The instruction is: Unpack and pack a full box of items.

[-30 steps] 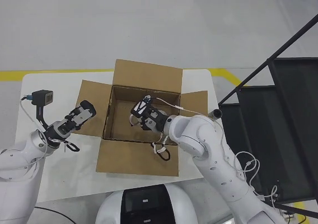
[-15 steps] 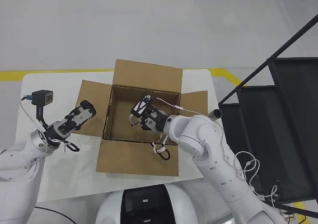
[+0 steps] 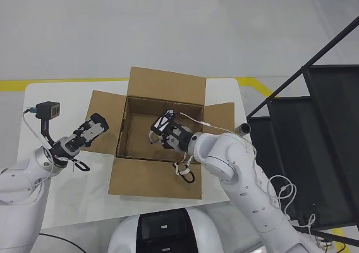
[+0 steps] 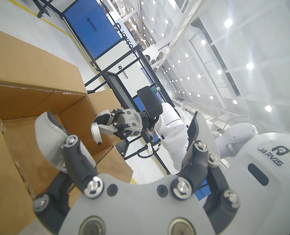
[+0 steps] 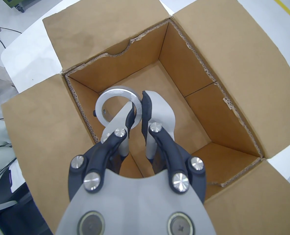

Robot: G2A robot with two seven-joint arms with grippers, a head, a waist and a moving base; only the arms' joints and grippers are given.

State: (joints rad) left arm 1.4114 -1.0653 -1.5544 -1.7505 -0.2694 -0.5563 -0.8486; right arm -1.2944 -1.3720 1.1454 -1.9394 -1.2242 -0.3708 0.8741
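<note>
Open box [image 3: 165,86] sits mid-table [image 3: 47,95], and looks empty to me. My left hand [image 3: 95,126] is spread wide by the left flap. My right hand [image 5: 137,103] is over the box, pinching a metal ring [image 5: 99,108] by its rim. I'd guess we're packing, so next I lower it gently to the box floor and let go.

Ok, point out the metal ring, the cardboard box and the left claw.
metal ring [image 5: 100,107]: right wrist view, bare side of its band.
cardboard box [image 5: 181,57]: right wrist view, inner side wall.
left claw [image 3: 98,121]: top view, between its fingertips.
</note>
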